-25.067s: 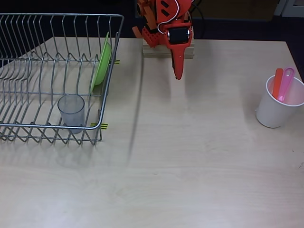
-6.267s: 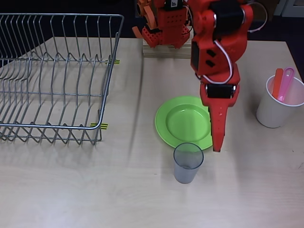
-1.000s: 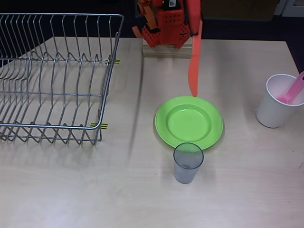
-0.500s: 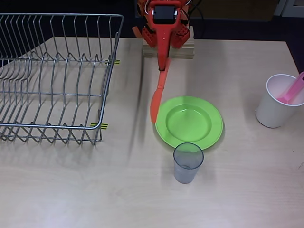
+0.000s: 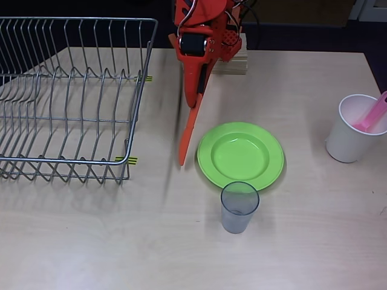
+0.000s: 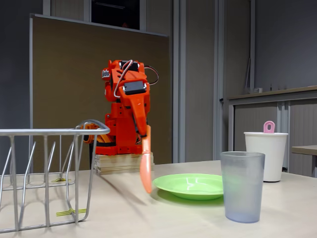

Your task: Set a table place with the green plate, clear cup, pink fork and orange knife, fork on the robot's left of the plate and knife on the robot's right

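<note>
You have a pale wood-grain table (image 5: 314, 241) in front of dark wall panels and grey cabinets. Your robot (image 6: 125, 106) stands on a wooden block at the far edge, and its gripper (image 5: 195, 99) is pinched on the orange knife (image 5: 186, 136), which hangs blade-down with its tip just beside the left rim of the green plate (image 5: 240, 155) in the overhead view; in the fixed view the tip looks slightly above the surface. The plate lies near the table's middle, with the clear cup (image 5: 239, 206) standing upright just beside its near rim. The pink fork (image 5: 373, 114) leans in a white paper cup (image 5: 351, 136) by the right edge. A wire dish rack (image 5: 69, 96) fills the far left corner.
</note>
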### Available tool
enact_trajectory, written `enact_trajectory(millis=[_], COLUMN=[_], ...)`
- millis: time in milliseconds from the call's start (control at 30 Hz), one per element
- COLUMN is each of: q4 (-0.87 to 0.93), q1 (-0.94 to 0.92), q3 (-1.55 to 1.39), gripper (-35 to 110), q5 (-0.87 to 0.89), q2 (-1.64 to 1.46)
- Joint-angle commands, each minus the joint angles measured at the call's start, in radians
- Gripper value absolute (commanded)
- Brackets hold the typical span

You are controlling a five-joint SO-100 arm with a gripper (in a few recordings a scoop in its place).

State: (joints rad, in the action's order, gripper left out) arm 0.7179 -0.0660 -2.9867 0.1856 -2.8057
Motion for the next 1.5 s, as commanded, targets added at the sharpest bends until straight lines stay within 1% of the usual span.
enact_trajectory(millis=[0,200,300,467,600,767,833,900,1133,1267,1467], q4=[-0.072,-0.175,-0.209,-0.232,-0.212,-0.173,-0.161,-0.155,-0.137,-0.135,-0.135], q1=[-0.018,-0.003,0.011,0.012,0.012,0.009,-0.003,-0.017,-0.058,-0.086,-0.08], q3=[-0.008,0.044,0.117,0.21,0.262,0.275,0.264,0.252,0.233,0.242,0.259], gripper=[0,0,0,0,0,1,6,6,17,17,19], q5=[0.015,0.009,-0.008,-0.037,-0.044,-0.037,-0.031,-0.02,-0.017,-0.031,-0.009], q2=[0.084,0.279,0.403,0.586,0.699,0.756,0.762,0.762,0.775,0.804,0.841])
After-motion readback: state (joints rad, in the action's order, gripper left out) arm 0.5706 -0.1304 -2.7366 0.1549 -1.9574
